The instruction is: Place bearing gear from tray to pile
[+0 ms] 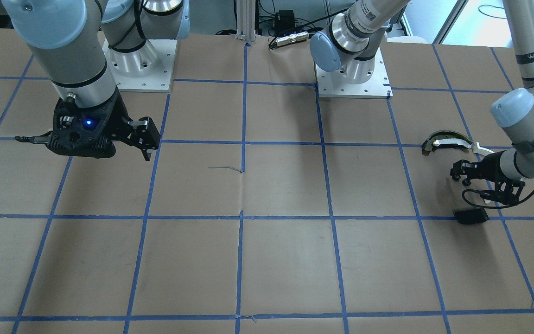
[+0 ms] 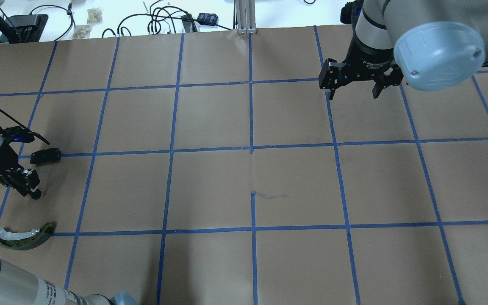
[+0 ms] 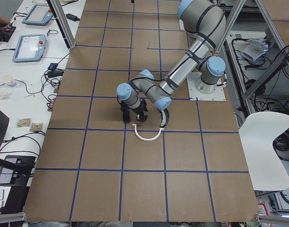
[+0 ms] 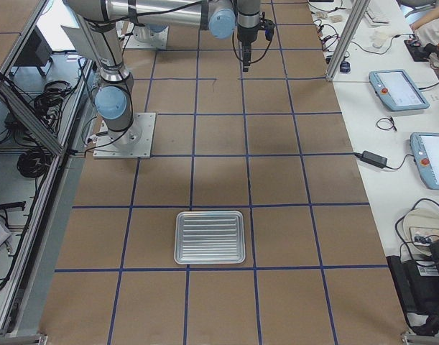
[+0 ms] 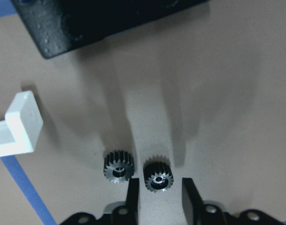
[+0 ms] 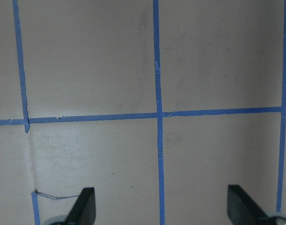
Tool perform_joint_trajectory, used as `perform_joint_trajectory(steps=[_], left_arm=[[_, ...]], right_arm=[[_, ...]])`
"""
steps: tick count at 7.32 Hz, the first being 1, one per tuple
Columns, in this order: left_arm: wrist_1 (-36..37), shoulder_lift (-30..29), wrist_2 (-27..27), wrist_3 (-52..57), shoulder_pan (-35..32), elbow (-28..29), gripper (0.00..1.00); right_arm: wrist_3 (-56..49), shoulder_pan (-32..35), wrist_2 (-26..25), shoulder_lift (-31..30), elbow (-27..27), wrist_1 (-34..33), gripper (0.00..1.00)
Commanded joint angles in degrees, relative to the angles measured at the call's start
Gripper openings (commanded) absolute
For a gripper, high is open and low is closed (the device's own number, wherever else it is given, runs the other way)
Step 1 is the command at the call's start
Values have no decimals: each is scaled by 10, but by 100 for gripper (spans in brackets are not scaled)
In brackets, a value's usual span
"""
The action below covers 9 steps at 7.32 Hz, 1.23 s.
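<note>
One gear [image 5: 157,176] is straddled by the spread left hand [image 5: 159,183], so the second gear [image 5: 118,166] beside its finger is easily knocked on retreat.

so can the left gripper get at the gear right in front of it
Probably yes: the left gripper is open and one gear sits between its fingers, nothing over it. A second gear lies just outside one finger.
</note>
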Motion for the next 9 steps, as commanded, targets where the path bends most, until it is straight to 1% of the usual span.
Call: perform_joint_trajectory(steps=[1, 2, 3, 5, 6, 7, 8, 9], left_arm=[[-60, 20, -9, -37, -11, 25, 100], [-90, 35, -47, -48, -24, 54, 100], [-109, 51, -90, -54, -52, 83, 100], [-119, 92, -86, -95, -170, 121, 100], [-121, 125, -90, -202, -219, 123, 100], [-128, 167, -90, -273, -257, 121, 100], [-127, 197, -92, -280, -286, 121, 100], [-142, 228, -113, -284, -308, 118, 100]], right_arm=[[0, 0, 0, 0, 0, 0, 100], [1, 0, 0, 0, 0, 0, 100], [1, 0, 0, 0, 0, 0, 100], [-1, 0, 0, 0, 0, 0, 100], [0, 0, 0, 0, 1, 0, 100], [-1, 1, 0, 0, 1, 0, 100], [-1, 1, 0, 0, 0, 0, 100], [-1, 1, 0, 0, 0, 0, 100]])
